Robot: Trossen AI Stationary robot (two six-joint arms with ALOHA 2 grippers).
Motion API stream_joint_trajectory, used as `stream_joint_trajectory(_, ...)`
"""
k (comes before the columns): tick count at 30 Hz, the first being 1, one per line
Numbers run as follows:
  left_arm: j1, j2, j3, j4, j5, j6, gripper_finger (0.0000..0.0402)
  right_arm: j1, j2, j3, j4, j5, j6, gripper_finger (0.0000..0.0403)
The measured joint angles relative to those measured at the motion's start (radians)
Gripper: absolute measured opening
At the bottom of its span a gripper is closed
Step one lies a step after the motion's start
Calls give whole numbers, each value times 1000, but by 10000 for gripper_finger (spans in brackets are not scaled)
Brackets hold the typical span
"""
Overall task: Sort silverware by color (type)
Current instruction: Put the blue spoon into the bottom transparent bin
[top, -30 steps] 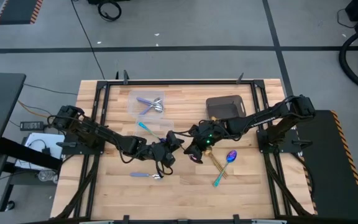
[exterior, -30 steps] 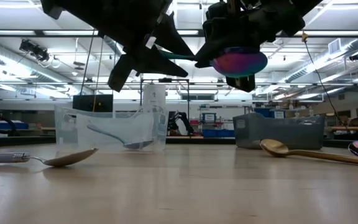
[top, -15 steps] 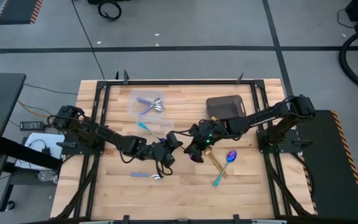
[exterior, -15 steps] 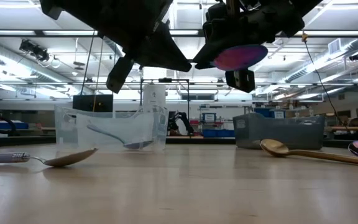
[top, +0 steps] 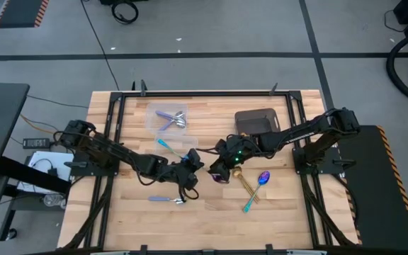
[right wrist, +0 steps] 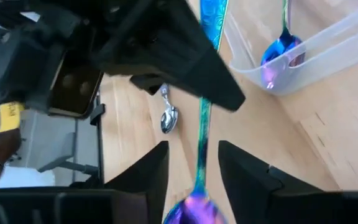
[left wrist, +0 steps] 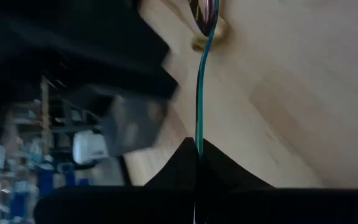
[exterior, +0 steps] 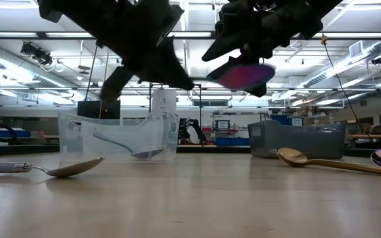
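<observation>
We see a teal-handled spoon (right wrist: 202, 118) with an iridescent purple bowl (exterior: 242, 74) held level in mid-air above the bench. A lavender-handled silver spoon (top: 165, 200) lies flat near the front. A gold spoon (top: 245, 182) and a second teal spoon (top: 256, 190) lie crossed at right. Further lavender pieces (top: 170, 117) rest in a clear tub.

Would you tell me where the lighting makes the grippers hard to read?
Low view: the left arm and right arm are black silhouettes against bright ceiling lights; only the teal-handled spoon catches light. Left wrist view: the left gripper, shut on it, is in deep shade.
</observation>
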Motion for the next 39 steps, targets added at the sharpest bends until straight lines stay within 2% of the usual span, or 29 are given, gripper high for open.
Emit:
stream_joint_trajectory(5, -2, -27, 0, -110, -1, -93, 7, 0, -8, 0, -15, 33, -63, 170)
stream_joint_trajectory(13, 2, -121, 0, -231, -13, -256, 7, 21, -9, 0, -45, 120, -198, 173)
stream_joint_trajectory(16, 6, -172, 1, -295, -6, -307, 8, 50, -9, 1, -31, 195, -237, 174)
stream_joint_trajectory(21, 6, -244, 0, -462, -5, -337, 9, 114, -9, 1, -24, 385, -276, 174)
stream_joint_trajectory(25, 13, -254, -1, -610, -18, -334, 10, 162, -9, 1, -14, 547, -295, 174)
stream_joint_trajectory(30, 56, -250, 0, -694, -14, -339, 10, 209, -9, 0, -32, 706, -298, 174)
stream_joint_trajectory(34, 91, -251, 1, -723, -16, -336, 10, 249, -9, -13, -39, 790, -281, 174)
stream_joint_trajectory(39, 116, -259, 1, -745, -15, -325, 11, 285, -9, -50, -37, 835, -216, 174)
